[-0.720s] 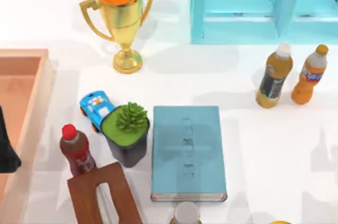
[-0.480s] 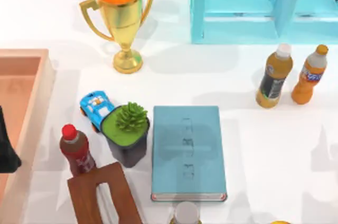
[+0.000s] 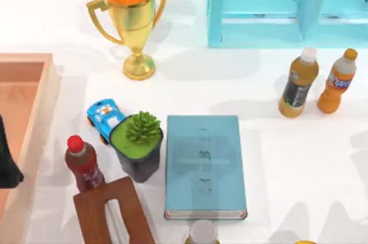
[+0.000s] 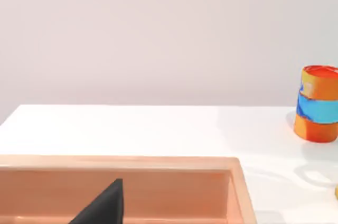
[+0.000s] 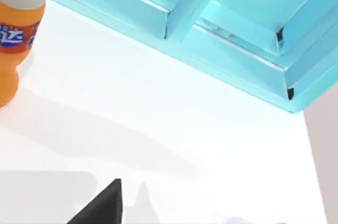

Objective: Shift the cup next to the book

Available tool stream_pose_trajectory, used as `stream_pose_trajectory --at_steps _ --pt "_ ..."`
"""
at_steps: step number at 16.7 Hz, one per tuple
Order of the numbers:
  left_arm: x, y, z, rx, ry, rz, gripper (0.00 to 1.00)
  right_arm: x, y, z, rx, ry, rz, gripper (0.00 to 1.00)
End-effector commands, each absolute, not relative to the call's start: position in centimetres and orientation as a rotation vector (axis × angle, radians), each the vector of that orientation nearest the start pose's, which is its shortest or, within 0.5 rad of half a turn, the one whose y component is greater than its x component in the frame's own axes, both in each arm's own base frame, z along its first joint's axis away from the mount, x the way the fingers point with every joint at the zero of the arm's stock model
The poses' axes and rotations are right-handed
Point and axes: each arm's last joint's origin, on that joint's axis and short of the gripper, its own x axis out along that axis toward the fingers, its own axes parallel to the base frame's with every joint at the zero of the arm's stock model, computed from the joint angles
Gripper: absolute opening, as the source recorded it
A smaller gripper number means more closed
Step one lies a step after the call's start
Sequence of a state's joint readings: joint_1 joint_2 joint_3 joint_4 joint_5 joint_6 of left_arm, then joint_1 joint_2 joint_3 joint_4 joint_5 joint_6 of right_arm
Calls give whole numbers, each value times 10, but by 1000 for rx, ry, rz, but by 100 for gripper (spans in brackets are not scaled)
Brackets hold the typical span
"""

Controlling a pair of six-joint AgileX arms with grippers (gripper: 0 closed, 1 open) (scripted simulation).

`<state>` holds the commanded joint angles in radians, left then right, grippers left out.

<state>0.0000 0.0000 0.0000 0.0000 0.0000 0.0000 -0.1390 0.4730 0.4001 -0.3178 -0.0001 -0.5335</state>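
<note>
The book [image 3: 202, 166], light blue-teal with white page edges, lies flat near the table's front centre in the top view. The cup is in view. My left arm [image 3: 7, 160] shows as a dark shape at the left edge, over the peach tray [image 3: 34, 140]. A dark part of the left gripper [image 4: 103, 208] hangs above that tray [image 4: 158, 163]. A dark part of the right gripper [image 5: 100, 205] hovers over bare white table near the teal shelf [image 5: 222, 28].
A potted plant [image 3: 138, 149], toy car [image 3: 103, 116], red-capped bottle [image 3: 82, 163] and wooden slotted box [image 3: 112, 215] crowd the book's left. The gold trophy [image 3: 133, 19] stands behind. Two orange bottles [image 3: 298, 83] stand at right. A striped can [image 4: 318, 103] sits at the back.
Arm shadows on the right side of the table have slid toward the front edge. No object has moved, and the left arm stays put.
</note>
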Motion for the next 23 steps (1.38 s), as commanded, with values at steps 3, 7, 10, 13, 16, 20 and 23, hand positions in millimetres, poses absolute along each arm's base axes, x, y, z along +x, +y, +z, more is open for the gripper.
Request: stream_pose_trajectory --at_steps 3,7,10,13,16,20,23 --pt "106 -1 160 0 0 0 100 156 -33 251 -722 637 45 100" --pt "106 -1 160 0 0 0 100 201 -63 273 -974 917 258 100" --pt "106 -1 160 0 0 0 100 236 -92 277 -1102 1076 484 100" --pt "106 -1 160 0 0 0 100 266 -122 269 -1176 1174 729 100" --pt "106 -1 160 0 0 0 100 288 -150 257 -1205 1214 951 100" --pt "106 -1 160 0 0 0 100 303 -176 241 -1207 1216 1153 100" --pt "106 -1 160 0 0 0 100 307 -182 236 -1202 1214 1202 100"
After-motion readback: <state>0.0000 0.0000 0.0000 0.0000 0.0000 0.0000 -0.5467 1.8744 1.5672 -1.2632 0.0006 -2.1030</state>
